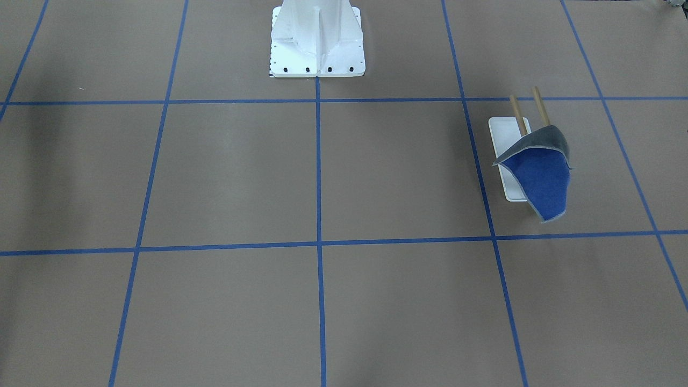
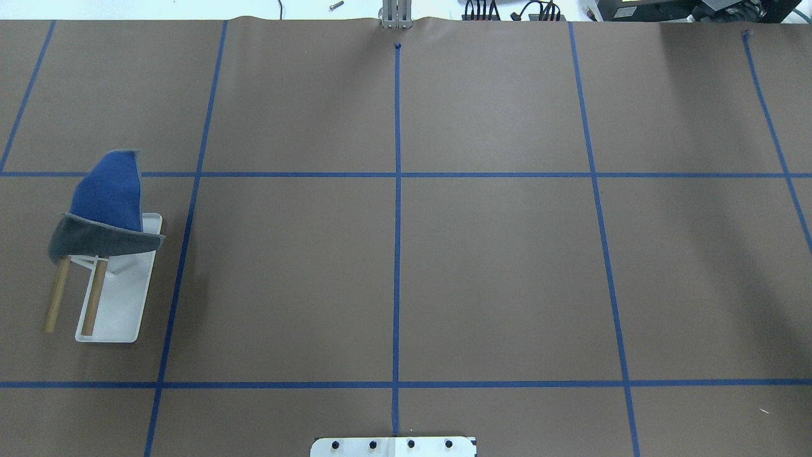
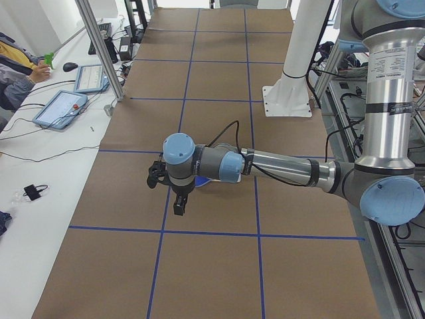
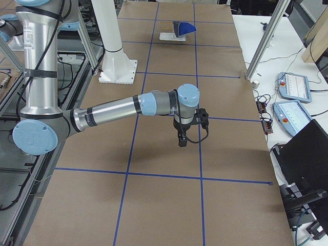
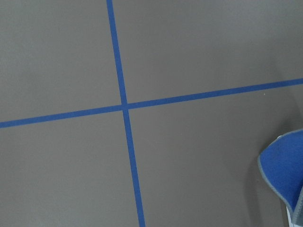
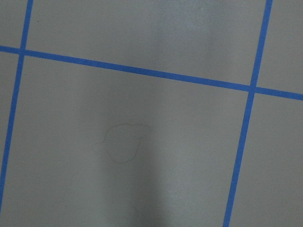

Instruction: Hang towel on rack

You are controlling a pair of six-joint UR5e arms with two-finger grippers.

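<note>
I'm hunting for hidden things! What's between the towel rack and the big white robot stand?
Nothing hidden: in the front-facing view only bare brown table and blue tape lines lie between the rack and the white stand.

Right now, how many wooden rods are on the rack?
2. One rod runs above the base of the rack; the other rod lies parallel, just outside that base's edge. The towel covers one end of both.
</note>
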